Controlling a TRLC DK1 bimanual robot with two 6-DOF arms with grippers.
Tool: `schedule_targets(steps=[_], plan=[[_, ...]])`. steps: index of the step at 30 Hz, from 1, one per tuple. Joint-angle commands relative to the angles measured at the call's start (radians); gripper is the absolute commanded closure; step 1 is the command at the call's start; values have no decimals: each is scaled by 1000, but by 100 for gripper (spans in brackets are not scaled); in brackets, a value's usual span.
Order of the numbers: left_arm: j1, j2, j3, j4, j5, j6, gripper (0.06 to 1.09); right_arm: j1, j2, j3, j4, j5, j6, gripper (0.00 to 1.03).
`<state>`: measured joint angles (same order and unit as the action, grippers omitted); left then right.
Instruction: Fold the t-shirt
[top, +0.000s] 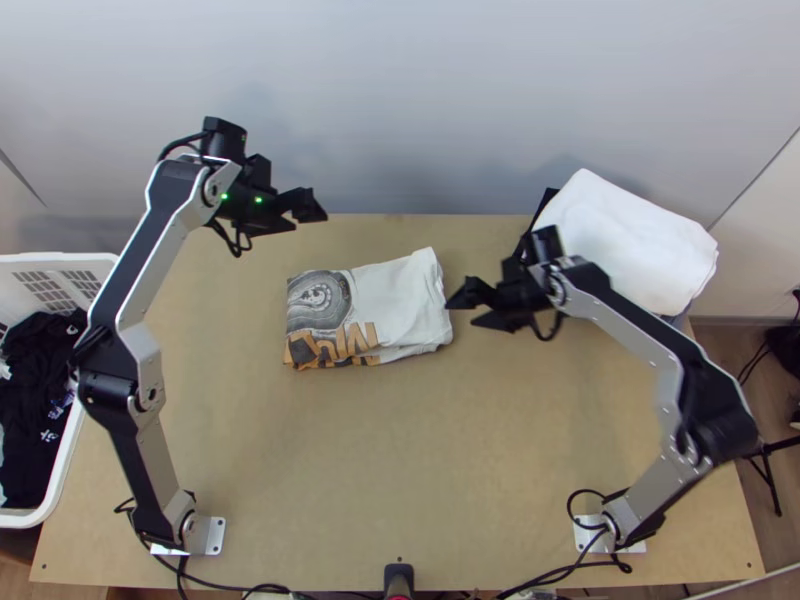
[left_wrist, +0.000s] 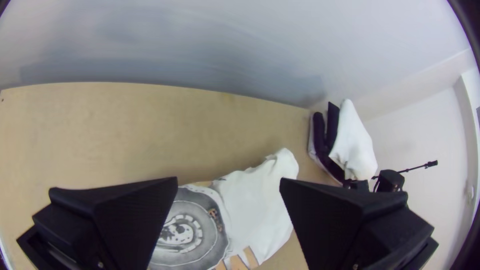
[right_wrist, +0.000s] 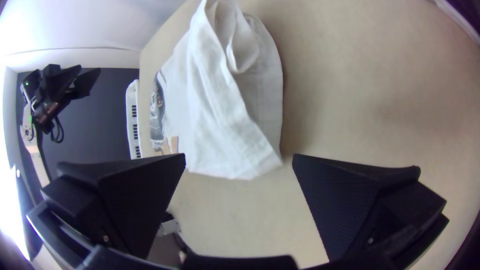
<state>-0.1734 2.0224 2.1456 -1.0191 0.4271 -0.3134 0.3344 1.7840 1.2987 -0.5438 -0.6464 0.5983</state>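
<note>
Top view: t-shirt (top: 400, 305) mid-table (top: 350, 450), folded to a compact packet, print at one end, plain white at the other. R gripper (top: 462, 312) just beside the white end, fingers spread; L gripper (top: 308, 218) well off toward the far edge, also spread. Risk: w/ no L hold, a pull from R prob. skews or drags the whole packet. R wrist v. close to white cloth pile (top: 630, 240); backing off may knock it. Hidden: no. of layers underneath; pile's near corner, behind R wrist.

L wrist view: gap betw. fingers holds no cloth. Risk: if L comes down on the print end, it could ruck the print. Hidden: part of print, behind one finger.

R wrist view: fingers wide, nothing pinched; loose folds and a layered edge face them. Risk: closing on top layer alone would peel packet open, b/c layers don't line up. Cut off: far end of loose folds. Unclear: hem, sleeve or collar; fingertip height above cloth.
</note>
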Motion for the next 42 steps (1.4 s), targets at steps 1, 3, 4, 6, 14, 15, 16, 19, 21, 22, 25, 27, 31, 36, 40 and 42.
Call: schedule_targets(steps=[1, 3, 4, 6, 14, 15, 16, 19, 21, 22, 25, 27, 31, 36, 40, 42], plan=[[49, -50, -49, -18, -45, 37, 10, 87, 167, 151, 108, 146, -57, 4], [55, -54, -49, -18, -45, 39, 10, 104, 190, 186, 108, 156, -61, 4], [57, -54, -49, -16, -47, 37, 10, 114, 199, 197, 108, 159, -63, 4], [57, -56, -49, -13, -50, 37, 10, 126, 216, 211, 108, 172, -77, 4], [55, -59, -47, -9, -68, 39, 10, 112, 273, 221, 107, 169, -71, 4], [57, -60, -47, -9, -70, 39, 10, 109, 275, 220, 107, 169, -71, 4], [60, -62, -47, -10, -70, 40, 10, 106, 276, 218, 105, 169, -68, 4], [69, -63, -47, -10, -70, 45, 10, 103, 279, 212, 104, 169, -65, 4], [71, -63, -46, -10, -70, 48, 10, 104, 288, 211, 100, 160, -61, 4], [69, -62, -46, -10, -70, 51, 10, 106, 293, 209, 99, 156, -60, 4], [66, -62, -43, -7, -70, 51, 10, 109, 302, 206, 96, 140, -48, 4], [64, -60, -43, -7, -70, 51, 10, 106, 302, 205, 96, 140, -46, 4], [64, -60, -43, -9, -71, 53, 10, 101, 307, 194, 96, 137, -40, 4], [66, -59, -43, -7, -71, 56, 10, 97, 339, 195, 104, 7, 11, 3], [66, -59, -43, -9, -73, 57, 10, 123, 365, 211, 130, -82, 51, 3], [66, -60, -43, -9, -76, 57, 10, 153, 377, 229, 143, -101, 63, 3]])
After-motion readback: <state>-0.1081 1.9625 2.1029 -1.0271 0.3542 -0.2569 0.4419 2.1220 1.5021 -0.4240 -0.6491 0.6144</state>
